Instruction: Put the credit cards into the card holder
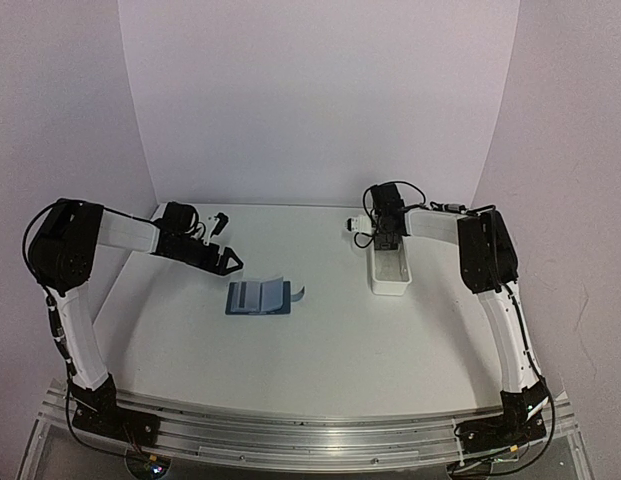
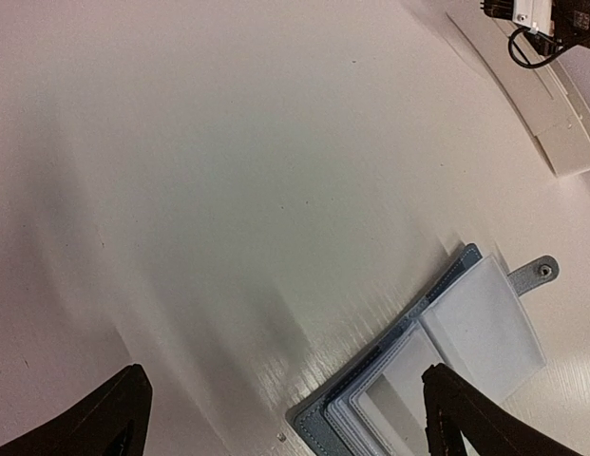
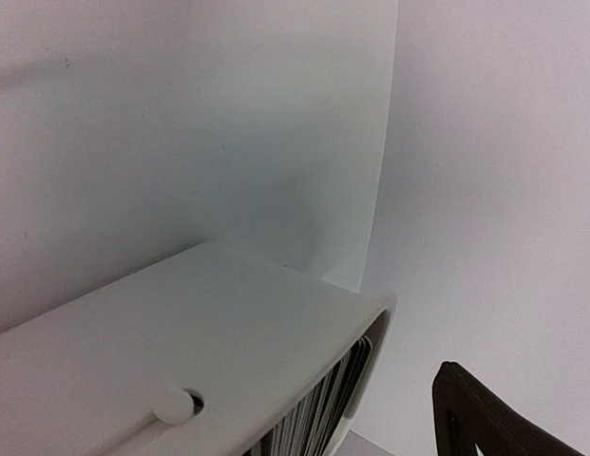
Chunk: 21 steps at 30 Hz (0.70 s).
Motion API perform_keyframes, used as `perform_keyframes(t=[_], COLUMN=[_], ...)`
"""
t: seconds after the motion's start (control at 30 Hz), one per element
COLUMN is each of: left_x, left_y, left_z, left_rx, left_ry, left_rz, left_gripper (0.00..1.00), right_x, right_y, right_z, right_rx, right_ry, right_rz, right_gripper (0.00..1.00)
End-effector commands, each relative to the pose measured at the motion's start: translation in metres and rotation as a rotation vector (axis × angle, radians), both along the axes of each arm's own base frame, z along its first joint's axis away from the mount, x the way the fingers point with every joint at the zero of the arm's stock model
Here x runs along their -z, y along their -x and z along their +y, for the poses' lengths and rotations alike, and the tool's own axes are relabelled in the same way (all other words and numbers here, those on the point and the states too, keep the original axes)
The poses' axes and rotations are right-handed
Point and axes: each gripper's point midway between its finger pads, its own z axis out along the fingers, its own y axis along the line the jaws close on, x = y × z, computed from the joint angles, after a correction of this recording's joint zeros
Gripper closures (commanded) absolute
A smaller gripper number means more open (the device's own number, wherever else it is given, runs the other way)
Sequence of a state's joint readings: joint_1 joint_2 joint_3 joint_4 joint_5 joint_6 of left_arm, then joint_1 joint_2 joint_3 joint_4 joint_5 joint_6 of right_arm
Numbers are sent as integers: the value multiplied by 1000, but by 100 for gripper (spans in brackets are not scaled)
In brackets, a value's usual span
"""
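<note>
The dark-blue card holder (image 1: 258, 297) lies open on the table, its clear sleeves fanned and its snap tab (image 2: 539, 273) pointing right. In the left wrist view the holder (image 2: 437, 351) is under my right fingertip. My left gripper (image 1: 227, 259) is open and empty, just above and to the left of the holder. The credit cards (image 3: 325, 410) stand on edge, packed inside the long white tray (image 1: 388, 272). My right gripper (image 1: 387, 240) hovers over the tray's far end. Only one of its fingers (image 3: 485, 418) shows, set wide beside the tray's rim.
The white tray (image 2: 553, 128) lies to the right of the holder, lengthwise front to back. White walls close the back and both sides. Bare table lies between the holder and the arm bases.
</note>
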<state>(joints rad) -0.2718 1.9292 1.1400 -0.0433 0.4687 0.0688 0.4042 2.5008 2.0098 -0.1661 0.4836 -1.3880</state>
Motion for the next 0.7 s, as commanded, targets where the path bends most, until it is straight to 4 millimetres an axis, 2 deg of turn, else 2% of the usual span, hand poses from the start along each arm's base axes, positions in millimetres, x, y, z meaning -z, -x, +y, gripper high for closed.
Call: perform_keyframes(t=[0.0,0.13,0.23,0.37,0.67], left_x=[-12,-10,-10,-9,-11], left_y=[-14,-14,-14,-12,-9], left_z=[-5,-5,-5,-5,-6], left_rx=[-3,-2,-3,-4,2], left_ry=[26,29,31,36,55], left_rz=[-31,-25,-25,-27,-40], left_gripper=[1,1,1,1,0], right_x=[-15,-20,-32,-47,-65], right_y=[-12,-12,-14,-15,-12], right_z=[-4,-9,-12,-16,-17], right_rx=[22,35,56,70,86], right_ry=[-8,-14,-37,-64,-108], right_rz=[-69,-75,-96,-118,-140], right_gripper=[3,7,9,11,11])
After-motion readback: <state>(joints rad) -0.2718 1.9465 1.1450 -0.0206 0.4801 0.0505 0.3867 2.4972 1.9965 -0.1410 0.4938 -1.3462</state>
